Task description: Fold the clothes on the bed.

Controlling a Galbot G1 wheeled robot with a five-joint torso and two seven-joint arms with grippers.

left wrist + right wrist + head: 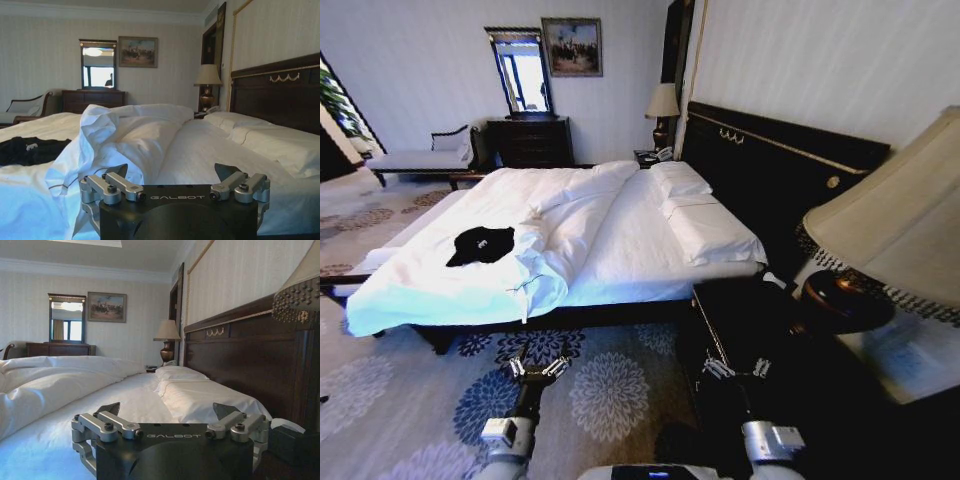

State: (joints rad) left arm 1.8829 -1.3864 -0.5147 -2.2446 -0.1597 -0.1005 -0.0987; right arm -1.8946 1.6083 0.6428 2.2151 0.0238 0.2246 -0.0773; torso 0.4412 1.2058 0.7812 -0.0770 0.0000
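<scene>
While both arms hang low at frame bottom, I see left gripper [540, 369] & right gripper [737, 368] fingers apart; T-shirt [480, 245] crumpled mid-left on bed [630, 250].

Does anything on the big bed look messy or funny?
Yes. A black T-shirt lies crumpled on the bed, near the foot on the robot's left. The white duvet is bunched in a ridge instead of lying flat. Both the left gripper and right gripper hang open, short of the bed.
</scene>
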